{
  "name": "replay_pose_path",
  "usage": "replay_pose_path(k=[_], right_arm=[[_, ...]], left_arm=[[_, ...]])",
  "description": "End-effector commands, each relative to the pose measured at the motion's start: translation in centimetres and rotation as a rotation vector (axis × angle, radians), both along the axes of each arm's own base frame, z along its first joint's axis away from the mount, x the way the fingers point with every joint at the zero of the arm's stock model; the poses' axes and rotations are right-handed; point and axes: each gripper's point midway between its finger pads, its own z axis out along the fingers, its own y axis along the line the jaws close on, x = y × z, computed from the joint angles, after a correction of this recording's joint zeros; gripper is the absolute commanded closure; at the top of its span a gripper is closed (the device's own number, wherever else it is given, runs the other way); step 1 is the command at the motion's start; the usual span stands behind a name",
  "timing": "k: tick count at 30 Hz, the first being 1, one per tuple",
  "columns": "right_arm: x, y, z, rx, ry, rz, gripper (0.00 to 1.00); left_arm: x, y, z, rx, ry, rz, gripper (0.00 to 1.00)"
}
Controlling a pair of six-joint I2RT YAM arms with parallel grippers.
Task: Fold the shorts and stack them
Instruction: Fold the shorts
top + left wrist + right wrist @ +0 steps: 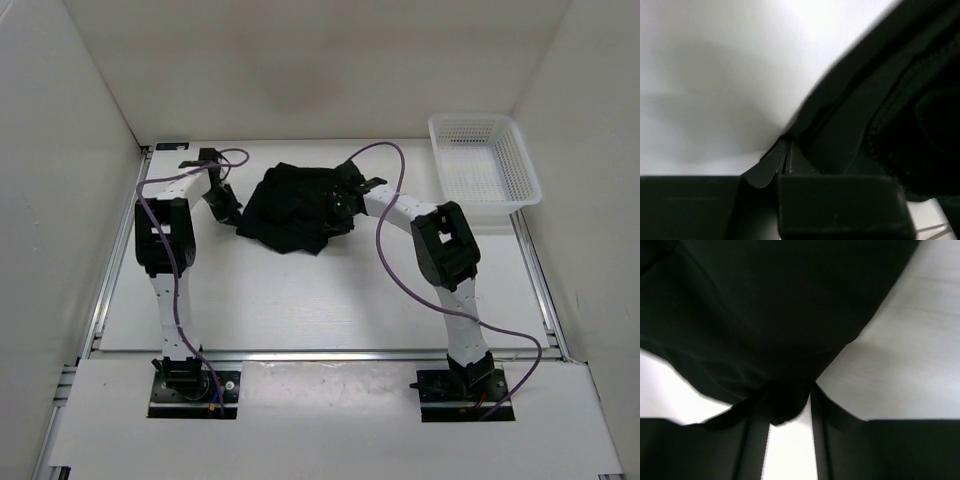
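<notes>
The black shorts (288, 208) lie bunched in a heap at the back middle of the table. My left gripper (229, 206) is at the heap's left edge. In the left wrist view its jaws (783, 147) are pressed together, with the hem of the shorts (880, 90) caught at the tips. My right gripper (341, 206) is over the heap's right side. In the right wrist view a fold of the shorts (770, 300) is bunched between its fingertips (787, 396), and the cloth drapes away from them above the table.
A white mesh basket (470, 119) stands at the back right corner. White walls close in the table at the back and both sides. The arms' purple cables loop over the left and right sides of the table.
</notes>
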Motion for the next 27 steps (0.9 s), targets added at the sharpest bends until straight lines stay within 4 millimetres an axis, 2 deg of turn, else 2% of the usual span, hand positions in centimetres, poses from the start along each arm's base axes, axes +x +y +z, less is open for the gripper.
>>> replay_pose_path(k=[1,2,3,4,5,6,7,8,9,10,11,12,14,16,17,18,19,21,22,23,25,26,27], right_arm=[[0.2,-1.8,0.8,-0.066,-0.063,-0.037,0.66],[0.2,-2.8,0.7,-0.086,-0.068,-0.046,0.74],[-0.6,-3.6,0.6,-0.107,-0.067,-0.044,0.84],[-0.8,-4.5,0.6,-0.139,-0.083,-0.045,0.89],[-1.2,-5.2,0.5,-0.162,-0.090,-0.046,0.94],[-2.1,-6.7,0.5,-0.189,-0.082,-0.064,1.00],[-2.6,-7.4,0.5,-0.210,-0.090,-0.059,1.00],[-2.8,-8.1,1.5,-0.225,-0.122,-0.062,1.00],[-3.2,-8.7,1.6,-0.237,-0.124,-0.068,1.00],[-4.2,-9.6,1.1,-0.262,-0.107,-0.070,1.00],[-4.6,-9.9,1.3,-0.265,-0.112,-0.061,1.00],[-4.6,-10.2,2.2,-0.266,-0.140,-0.059,0.99],[-5.3,-10.7,2.8,-0.272,-0.147,-0.043,0.53],[-5.4,-11.4,3.7,-0.294,-0.167,-0.046,0.06],[-5.6,-11.9,4.6,-0.301,-0.187,-0.047,0.00],[-5.7,-12.2,5.0,-0.306,-0.201,-0.055,0.00],[-5.8,-12.8,5.6,-0.328,-0.214,-0.069,0.00],[-6.0,-13.5,7.5,-0.324,-0.256,-0.089,0.00],[-6.3,-13.9,8.1,-0.331,-0.263,-0.096,0.00],[-6.4,-14.1,9.2,-0.321,-0.291,-0.107,0.00],[-6.8,-15.0,10.2,-0.340,-0.306,-0.122,0.00],[-7.0,-15.1,10.8,-0.329,-0.321,-0.127,0.00],[-7.3,-15.6,11.1,-0.342,-0.322,-0.133,0.00]], left_arm=[[-3.4,-3.7,2.2,0.000,-0.005,-0.081,0.90],[-5.2,-3.9,1.4,0.015,0.034,-0.081,0.90],[-5.8,-3.9,2.5,0.035,0.012,-0.074,0.90],[-6.8,-4.2,2.7,0.043,0.016,-0.076,0.90],[-8.7,-4.3,2.2,0.044,0.053,-0.075,0.90],[-9.4,-4.6,3.5,0.050,0.022,-0.076,0.90],[-10.2,-4.4,3.8,0.050,0.022,-0.077,0.90],[-11.7,-4.6,3.5,0.050,0.043,-0.074,0.90],[-12.1,-4.5,4.1,0.048,0.030,-0.074,0.89],[-12.3,-4.4,5.6,0.042,-0.012,-0.073,0.76],[-12.5,-4.4,6.2,0.037,-0.026,-0.063,0.67],[-12.4,-4.5,7.0,0.033,-0.050,-0.062,0.57],[-12.7,-4.2,8.8,0.040,-0.085,-0.058,0.28],[-11.7,-5.5,10.7,0.018,-0.141,-0.076,0.21],[-11.6,-6.1,11.3,0.014,-0.153,-0.092,0.20],[-11.3,-7.0,11.8,0.007,-0.166,-0.103,0.23],[-10.6,-9.0,13.1,-0.011,-0.200,-0.132,0.26],[-10.0,-11.1,12.5,-0.017,-0.184,-0.166,0.28],[-9.4,-13.0,13.1,-0.033,-0.200,-0.184,0.26],[-9.0,-13.7,11.5,-0.019,-0.164,-0.185,0.24],[-8.3,-15.2,10.2,-0.018,-0.137,-0.199,0.18],[-7.3,-15.6,10.3,-0.021,-0.148,-0.199,0.04],[-6.7,-15.9,8.3,0.017,-0.121,-0.201,0.00]])
